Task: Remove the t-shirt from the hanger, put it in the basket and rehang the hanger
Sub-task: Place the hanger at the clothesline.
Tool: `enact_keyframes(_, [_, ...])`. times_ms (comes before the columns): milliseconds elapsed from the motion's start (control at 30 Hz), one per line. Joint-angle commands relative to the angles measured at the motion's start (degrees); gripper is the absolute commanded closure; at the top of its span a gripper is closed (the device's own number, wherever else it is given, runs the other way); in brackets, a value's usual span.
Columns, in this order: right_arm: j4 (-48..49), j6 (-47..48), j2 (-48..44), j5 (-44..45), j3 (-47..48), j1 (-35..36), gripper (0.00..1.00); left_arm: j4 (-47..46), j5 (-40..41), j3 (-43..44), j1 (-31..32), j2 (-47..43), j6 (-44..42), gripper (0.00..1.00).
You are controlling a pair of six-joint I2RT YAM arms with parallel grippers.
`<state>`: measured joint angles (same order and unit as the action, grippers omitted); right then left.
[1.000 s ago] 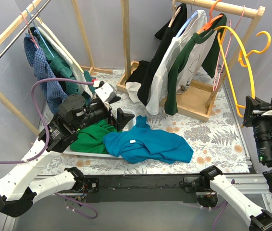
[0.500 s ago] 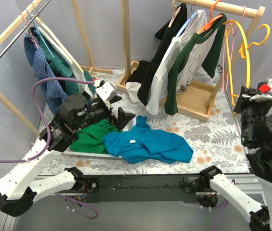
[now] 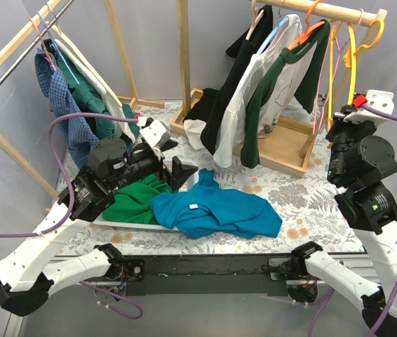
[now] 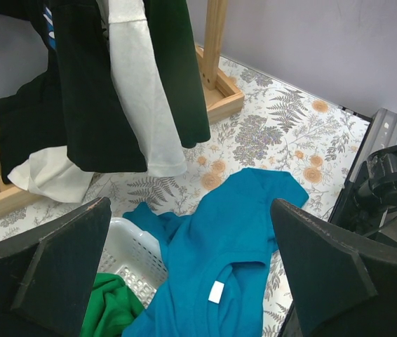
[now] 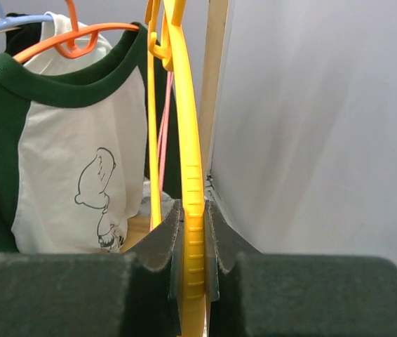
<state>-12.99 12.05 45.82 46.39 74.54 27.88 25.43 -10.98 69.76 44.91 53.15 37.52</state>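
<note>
The blue t-shirt (image 3: 216, 210) lies crumpled on the flowered table, off any hanger, its near edge draped over a white basket; the left wrist view shows it (image 4: 233, 239) with its white neck label up. My left gripper (image 3: 177, 172) (image 4: 191, 210) hovers above it, open and holding nothing. My right gripper (image 3: 344, 121) (image 5: 193, 217) is shut on the bare yellow hanger (image 3: 353, 63) (image 5: 188, 140), gripping one of its arms. The hanger's hook is up at the right end of the wooden rail (image 3: 325, 10).
A white basket (image 4: 132, 256) holds a green garment (image 3: 132, 200). The wooden rack carries several hung shirts, among them a green-and-white one (image 3: 283, 77) on an orange hanger, over its base (image 3: 283, 147). Another rack at left holds a plaid shirt (image 3: 62, 105). A grey wall stands close on the right.
My right arm has swung to the left, carrying the yellow hanger from the far right to the rail's right end. The left arm and the t-shirt have not moved.
</note>
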Motion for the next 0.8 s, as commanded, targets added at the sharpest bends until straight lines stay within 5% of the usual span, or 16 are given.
enact_keyframes(0, [11.1,3.1,1.5,5.5,0.1,0.1,0.99,-0.1,-0.4,-0.4,0.2,-0.5,0.3,0.02])
enact_keyframes(767, [23.7,13.0,16.4,11.3,4.4,0.1,0.99,-0.4,-1.1,-1.2,0.2,0.6,1.0,0.02])
